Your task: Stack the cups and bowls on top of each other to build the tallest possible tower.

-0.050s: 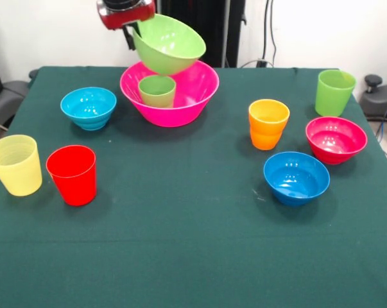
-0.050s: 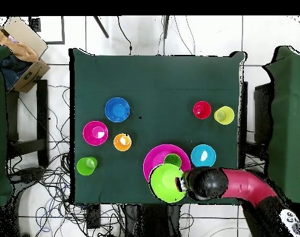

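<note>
My gripper [image 1: 131,33] is shut on the rim of the lime green bowl [image 1: 169,46], which hangs tilted in the air. Right below it stands the large pink bowl [image 1: 180,113] with the small green cup [image 1: 157,91] upright inside it. In the overhead view the lime green bowl [image 2: 165,183] overlaps the pink bowl's [image 2: 157,157] edge, with the gripper [image 2: 183,181] at its side and the small green cup [image 2: 173,160] still showing. The red cup [image 1: 72,174] and pale yellow cup [image 1: 15,165] stand together at the left front.
On the green table [image 1: 193,231], a light blue bowl [image 1: 88,108] sits left of the pink bowl. To the right are an orange cup [image 1: 268,124], a tall lime cup [image 1: 334,92], a magenta bowl [image 1: 335,139] and a darker blue bowl [image 1: 296,178].
</note>
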You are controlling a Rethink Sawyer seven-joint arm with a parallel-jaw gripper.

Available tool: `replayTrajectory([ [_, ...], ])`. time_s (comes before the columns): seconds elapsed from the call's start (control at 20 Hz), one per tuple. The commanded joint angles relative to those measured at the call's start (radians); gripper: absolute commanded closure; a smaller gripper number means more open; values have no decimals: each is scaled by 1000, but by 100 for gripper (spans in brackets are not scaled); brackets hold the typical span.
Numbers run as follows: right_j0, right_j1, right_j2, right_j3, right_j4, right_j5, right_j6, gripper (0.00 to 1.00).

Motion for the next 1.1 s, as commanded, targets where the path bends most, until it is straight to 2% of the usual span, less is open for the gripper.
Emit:
replayTrajectory([
  [0.05,41,82,136,-24,-95,-87,-140,100],
  [0.35,-6,114,188,-8,-103,-102,-150,100],
  [0.7,-46,196,216,-54,-163,-107,-196,100],
  [1.1,-129,208,297,-101,-153,22,-302,100],
])
